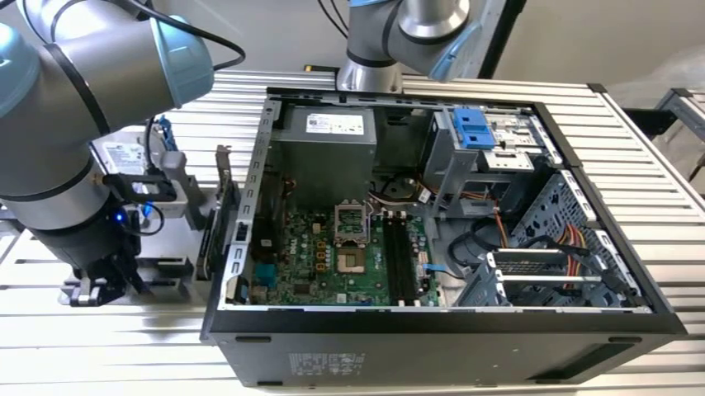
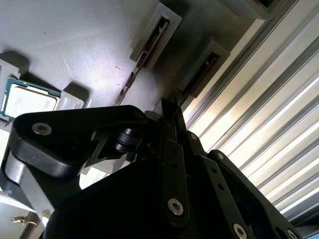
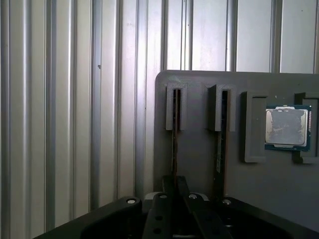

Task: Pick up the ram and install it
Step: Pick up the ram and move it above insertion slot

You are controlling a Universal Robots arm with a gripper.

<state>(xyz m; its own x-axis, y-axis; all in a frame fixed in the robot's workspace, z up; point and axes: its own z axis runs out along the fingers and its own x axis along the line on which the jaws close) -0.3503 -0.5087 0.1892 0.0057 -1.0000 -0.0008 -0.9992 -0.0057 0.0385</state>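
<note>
Leftmost in exterior view, arm reaches down beside computer case (image 1: 441,338), gripper (image 1: 97,289) low over slatted table (image 1: 132,355). In both wrist views, grey tray (image 3: 195,154) (image 2: 75,40) holds two sticks on edge in slots. Fingers (image 3: 185,196) narrow, closed on near end of ram (image 3: 175,144) (image 2: 202,72), the stick farther from processor (image 3: 285,127) (image 2: 30,102). Second stick (image 3: 221,144) stands in next slot, untouched. On exterior view's right, case lies open, motherboard (image 1: 319,264) exposed

Open computer case (image 1: 441,342) on ribbed metal table (image 1: 650,148), processor chip (image 3: 285,127) on grey holder tray (image 3: 197,149)
</note>
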